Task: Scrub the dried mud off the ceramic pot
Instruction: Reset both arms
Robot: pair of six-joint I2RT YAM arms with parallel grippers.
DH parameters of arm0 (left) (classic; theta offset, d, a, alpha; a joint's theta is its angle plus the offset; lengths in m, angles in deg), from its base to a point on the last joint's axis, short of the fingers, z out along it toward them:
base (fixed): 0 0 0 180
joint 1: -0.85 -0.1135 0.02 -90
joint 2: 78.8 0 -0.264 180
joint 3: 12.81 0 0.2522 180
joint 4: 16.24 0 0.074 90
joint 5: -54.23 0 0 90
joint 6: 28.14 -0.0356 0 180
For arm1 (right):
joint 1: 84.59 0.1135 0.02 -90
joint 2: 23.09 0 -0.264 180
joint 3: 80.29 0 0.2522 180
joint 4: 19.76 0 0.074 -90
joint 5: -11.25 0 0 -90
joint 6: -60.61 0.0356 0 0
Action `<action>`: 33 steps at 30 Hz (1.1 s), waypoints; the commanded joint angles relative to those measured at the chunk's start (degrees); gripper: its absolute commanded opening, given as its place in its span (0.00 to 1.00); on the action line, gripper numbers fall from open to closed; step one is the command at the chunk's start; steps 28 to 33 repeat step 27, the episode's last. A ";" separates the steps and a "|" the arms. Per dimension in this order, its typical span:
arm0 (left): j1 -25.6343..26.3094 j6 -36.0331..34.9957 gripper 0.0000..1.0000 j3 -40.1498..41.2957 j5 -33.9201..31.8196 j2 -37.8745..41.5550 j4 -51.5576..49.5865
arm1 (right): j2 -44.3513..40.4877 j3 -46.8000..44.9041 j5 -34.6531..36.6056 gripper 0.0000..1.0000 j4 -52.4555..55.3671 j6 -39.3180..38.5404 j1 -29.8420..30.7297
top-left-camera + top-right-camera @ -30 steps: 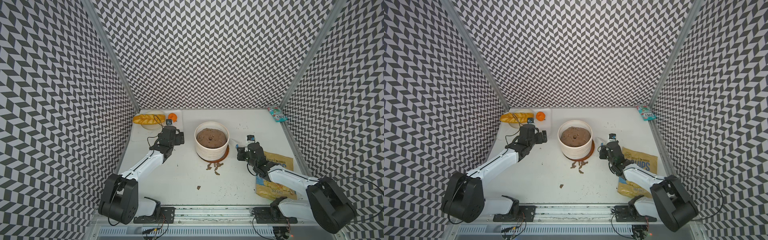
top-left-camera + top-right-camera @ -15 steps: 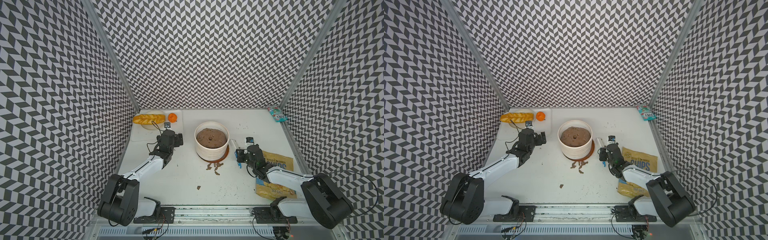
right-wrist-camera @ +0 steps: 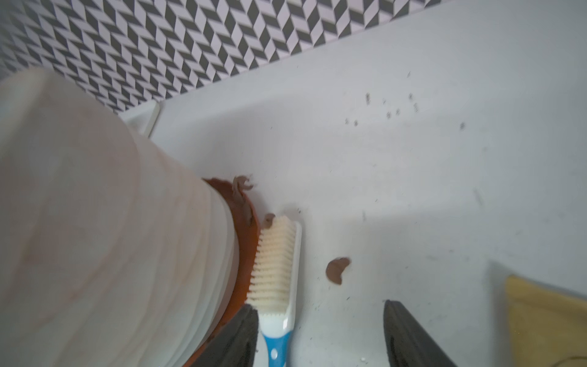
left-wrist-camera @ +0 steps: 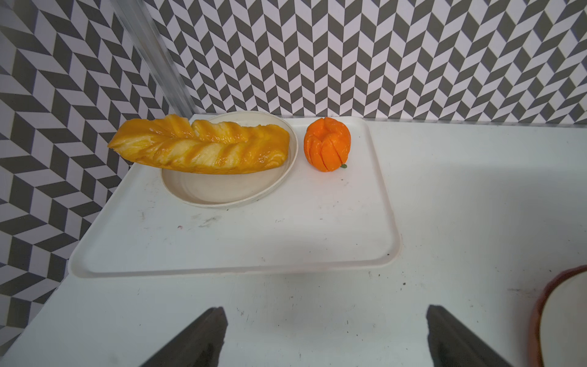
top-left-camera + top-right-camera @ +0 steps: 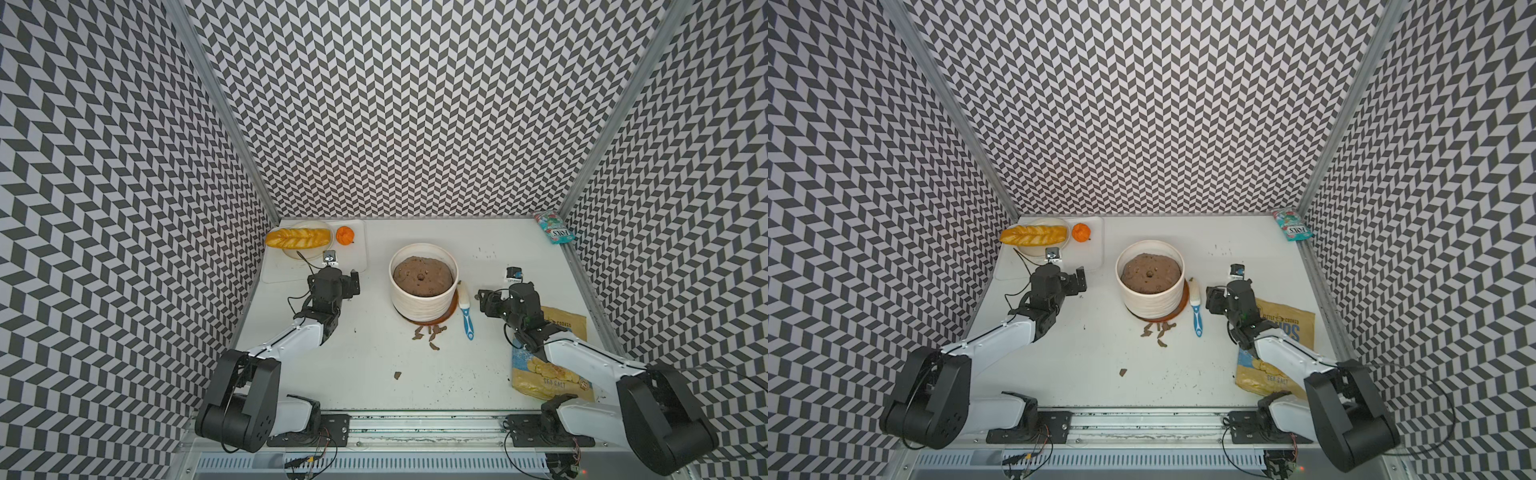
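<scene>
The cream ribbed ceramic pot (image 5: 420,306) (image 5: 1151,302), filled with dark soil, stands mid-table on an orange-brown saucer (image 5: 452,312). Flakes of dried mud (image 5: 428,332) (image 5: 1156,329) lie on the table in front of it. One more flake (image 3: 337,270) shows in the right wrist view. A blue-handled brush (image 5: 466,311) (image 3: 276,254) lies flat on the table against the saucer's right side. My right gripper (image 5: 482,300) (image 3: 317,314) is open, with the brush handle loose beside one finger. My left gripper (image 5: 353,283) (image 4: 324,313) is open and empty, left of the pot.
A white tray (image 5: 357,266) at the back left carries a pale plate (image 4: 228,193), a bread loaf (image 5: 298,237) and an orange (image 5: 345,235). A chips bag (image 5: 552,374) lies under my right arm. A small packet (image 5: 555,226) sits in the back right corner.
My right gripper has opened and let go of the brush, which now lies on the table beside the pot. The left arm has drawn back a little towards the front.
</scene>
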 commanded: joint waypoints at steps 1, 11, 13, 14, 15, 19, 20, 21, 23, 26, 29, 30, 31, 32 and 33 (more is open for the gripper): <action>-1.69 -3.76 1.00 0.60 4.39 -0.97 9.20 | -3.41 1.76 6.95 0.78 -1.62 -4.34 -2.14; -6.72 -8.07 1.00 4.07 7.51 -5.34 23.39 | 1.66 -1.06 13.32 1.00 -18.48 -11.74 -8.48; -7.87 -7.64 1.00 4.14 7.97 -5.78 23.96 | 3.78 -2.02 11.63 1.00 -22.99 -13.34 -9.27; -8.12 -7.73 1.00 4.26 8.47 -5.44 24.26 | 4.84 -2.84 11.09 1.00 -25.35 -14.11 -9.47; -8.27 -7.98 1.00 4.73 8.87 -5.14 25.25 | 6.05 -3.55 10.52 1.00 -28.48 -14.63 -9.68; -8.86 -8.15 1.00 4.68 9.48 -5.46 25.97 | 10.33 -6.07 10.11 1.00 -38.84 -17.26 -10.93; -8.85 -8.67 1.00 4.66 10.55 -5.55 26.07 | 10.61 -6.33 9.78 1.00 -40.06 -17.76 -11.20; -8.89 -8.95 1.00 4.40 10.33 -6.41 26.14 | 10.79 -6.33 9.51 1.00 -40.69 -18.28 -11.45; -9.22 -8.58 1.00 2.66 9.71 -8.78 24.68 | 11.63 -6.01 9.69 1.00 -41.70 -19.12 -11.77; -9.33 -8.61 1.00 2.64 10.11 -8.87 24.84 | 12.87 -5.78 9.78 1.00 -43.61 -19.61 -12.35; -9.34 -8.53 1.00 2.95 10.02 -8.43 25.09 | 13.32 -5.44 9.16 1.00 -43.71 -19.34 -12.81; -9.34 -8.53 1.00 2.95 10.02 -8.43 25.09 | 13.32 -5.44 9.16 1.00 -43.71 -19.34 -12.81; -9.34 -8.53 1.00 2.95 10.02 -8.43 25.09 | 13.32 -5.44 9.16 1.00 -43.71 -19.34 -12.81; -9.34 -8.53 1.00 2.95 10.02 -8.43 25.09 | 13.32 -5.44 9.16 1.00 -43.71 -19.34 -12.81; -9.34 -8.53 1.00 2.95 10.02 -8.43 25.09 | 13.32 -5.44 9.16 1.00 -43.71 -19.34 -12.81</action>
